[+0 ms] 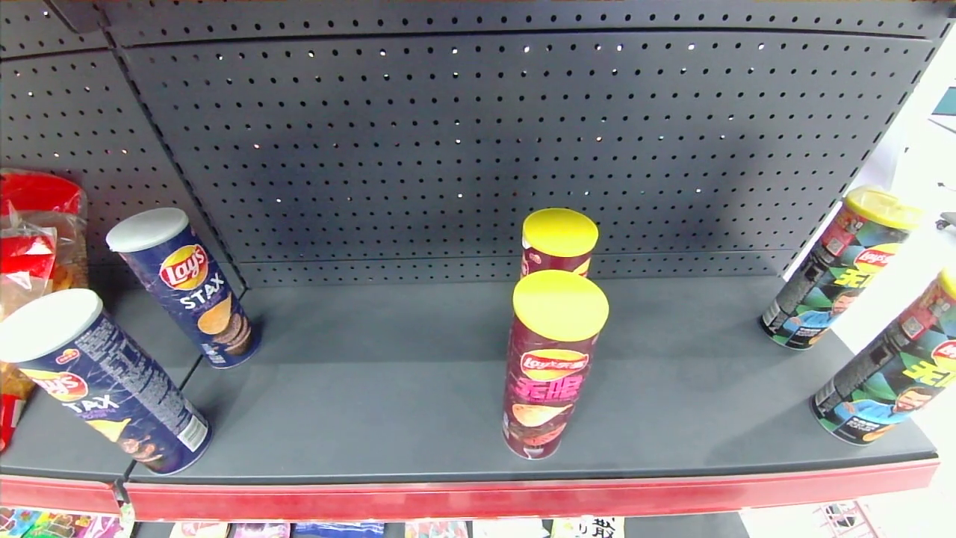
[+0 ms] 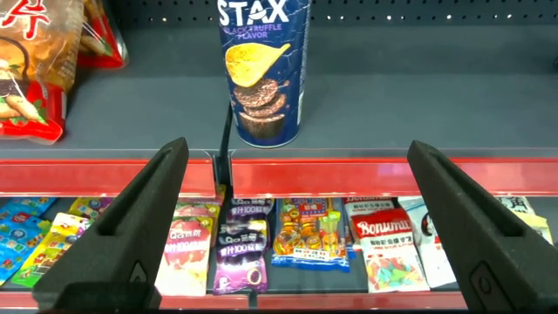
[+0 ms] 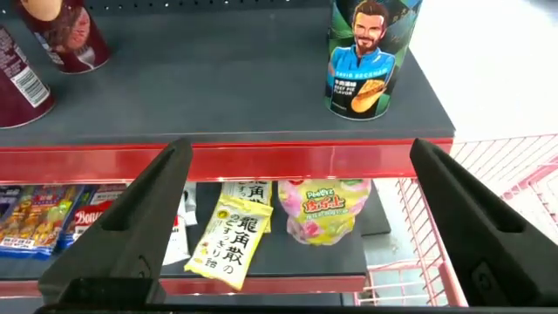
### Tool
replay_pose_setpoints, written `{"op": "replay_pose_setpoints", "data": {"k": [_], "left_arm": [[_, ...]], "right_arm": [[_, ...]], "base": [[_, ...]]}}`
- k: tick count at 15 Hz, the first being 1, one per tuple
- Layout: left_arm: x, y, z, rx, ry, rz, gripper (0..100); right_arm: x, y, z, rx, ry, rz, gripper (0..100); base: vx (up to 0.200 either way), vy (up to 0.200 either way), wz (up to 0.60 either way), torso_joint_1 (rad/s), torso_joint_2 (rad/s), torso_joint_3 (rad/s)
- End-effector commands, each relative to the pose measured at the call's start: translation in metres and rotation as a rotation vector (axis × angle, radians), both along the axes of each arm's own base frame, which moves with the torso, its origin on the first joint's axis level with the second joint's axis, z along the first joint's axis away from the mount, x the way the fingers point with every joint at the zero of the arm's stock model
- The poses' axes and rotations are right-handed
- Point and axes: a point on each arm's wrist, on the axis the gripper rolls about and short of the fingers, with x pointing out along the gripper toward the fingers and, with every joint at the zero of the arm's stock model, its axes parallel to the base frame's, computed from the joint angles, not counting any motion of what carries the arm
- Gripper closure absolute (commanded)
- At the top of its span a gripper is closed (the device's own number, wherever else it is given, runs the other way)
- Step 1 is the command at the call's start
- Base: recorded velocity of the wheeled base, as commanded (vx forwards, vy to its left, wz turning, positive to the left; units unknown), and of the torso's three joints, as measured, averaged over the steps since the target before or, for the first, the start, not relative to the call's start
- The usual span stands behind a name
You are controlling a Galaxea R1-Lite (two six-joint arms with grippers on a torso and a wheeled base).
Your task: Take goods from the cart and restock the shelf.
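On the grey shelf (image 1: 388,388) stand two blue chip cans (image 1: 183,288) (image 1: 104,381) at the left. Two maroon cans with yellow lids (image 1: 553,366) (image 1: 559,243) are in the middle, one behind the other. Two green-and-black cans (image 1: 836,269) (image 1: 889,373) are at the right end. My left gripper (image 2: 296,235) is open and empty, just in front of the shelf's red edge (image 2: 349,174), facing a blue can (image 2: 261,70). My right gripper (image 3: 296,227) is open and empty before the red edge, near a green-and-black can (image 3: 370,57).
Snack bags (image 1: 30,239) fill the far left of the shelf. The lower shelf holds candy packets (image 2: 305,235) (image 3: 231,240). A red wire cart (image 3: 462,253) stands to the right of the shelf. Bare shelf lies between the blue and maroon cans.
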Motion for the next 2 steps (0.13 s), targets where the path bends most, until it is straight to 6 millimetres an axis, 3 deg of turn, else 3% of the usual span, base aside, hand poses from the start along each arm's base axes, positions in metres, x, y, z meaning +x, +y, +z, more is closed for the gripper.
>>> {"op": "replay_pose_setpoints", "data": {"k": [1, 2], "left_arm": [[0.0001, 0.0, 0.0, 0.0, 0.001, 0.0, 0], [0.0001, 0.0, 0.0, 0.0, 0.001, 0.0, 0]], "right_arm": [[0.0001, 0.0, 0.0001, 0.0, 0.0, 0.0, 0], [0.0001, 0.0, 0.0, 0.0, 0.002, 0.0, 0]], "base": [[0.0, 0.0, 0.0, 0.0, 0.0, 0.0], [0.0, 0.0, 0.0, 0.0, 0.0, 0.0]]}}
